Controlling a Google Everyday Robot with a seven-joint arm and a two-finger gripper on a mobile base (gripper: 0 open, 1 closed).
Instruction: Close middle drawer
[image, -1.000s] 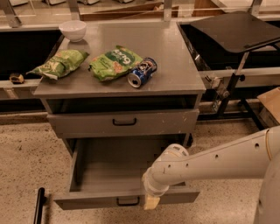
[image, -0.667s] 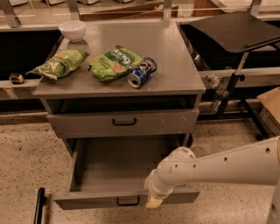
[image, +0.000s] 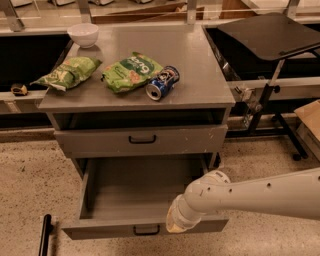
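The middle drawer (image: 135, 192) is pulled far out at the bottom of the grey cabinet. Its long plain tray is bare. Its low front panel (image: 100, 229) carries a small black loop handle (image: 146, 230). My gripper (image: 173, 227) is at the end of the white arm (image: 250, 195), which reaches in from the right. It sits against the top edge of the front panel, just right of the handle. The arm's wrist hides most of it.
Above the open drawer is a shut taller drawer front (image: 142, 140) with white specks. The cabinet top holds a white bowl (image: 83, 34), two green snack bags (image: 131, 71) and a blue can (image: 162, 83). A black stand (image: 272, 31) is at the right, and a black post (image: 45, 235) is on the floor at lower left.
The arm has sunk a little lower on the right. The gripper stays at the drawer's front panel, and the drawer has not visibly moved.
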